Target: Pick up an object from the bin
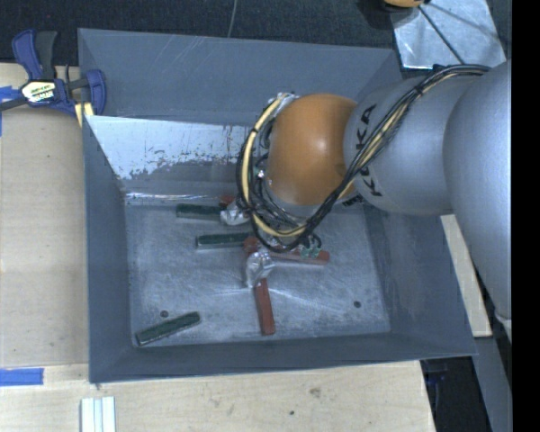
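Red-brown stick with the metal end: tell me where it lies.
In the camera view the red-brown stick lies on the bin floor near the view's lower wall, below the orange wrist cover, a dark green stick apart to its left.

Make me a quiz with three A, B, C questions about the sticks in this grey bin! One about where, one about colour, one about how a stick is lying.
1. Where in the bin is the lone dark green stick?
A. lower-left corner of the floor
B. on the rim
C. upper-right corner

2. What colour is the metal-tipped stick below the arm's orange cover?
A. yellow
B. reddish-brown
C. blue

3. How is the lone dark green stick?
A. standing upright
B. leaning on a wall
C. lying flat

Answers: 1 A, it rests by the floor's lower-left corner; 2 B, its long body is reddish-brown; 3 C, its whole length lies on the floor.
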Robot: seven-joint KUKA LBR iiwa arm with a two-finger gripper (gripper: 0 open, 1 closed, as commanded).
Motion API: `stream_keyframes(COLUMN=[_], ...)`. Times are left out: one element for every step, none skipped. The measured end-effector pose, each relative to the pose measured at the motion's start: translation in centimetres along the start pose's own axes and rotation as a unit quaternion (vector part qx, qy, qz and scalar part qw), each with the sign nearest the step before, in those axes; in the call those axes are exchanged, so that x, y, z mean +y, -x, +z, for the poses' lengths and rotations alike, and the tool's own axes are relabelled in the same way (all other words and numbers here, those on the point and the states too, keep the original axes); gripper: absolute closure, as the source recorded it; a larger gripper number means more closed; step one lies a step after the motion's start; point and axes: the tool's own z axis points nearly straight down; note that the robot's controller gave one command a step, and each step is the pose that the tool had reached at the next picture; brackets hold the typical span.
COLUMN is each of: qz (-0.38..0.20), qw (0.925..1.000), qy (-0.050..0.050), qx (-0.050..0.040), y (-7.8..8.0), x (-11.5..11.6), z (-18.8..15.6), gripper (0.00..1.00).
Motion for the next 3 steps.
stream_keyframes(qz=[0.000,0.001,-0.032], qw=[1.0000,1.0000,0.9995], qy=[0.000,0.000,0.000], qx=[-0.0004,-0.0004,-0.0003], y=[0.0,0.0,0.7], x=[0.0,0.0,0.4], z=[0.0,0.0,-14.5], gripper=[1.00,1.00,1.00])
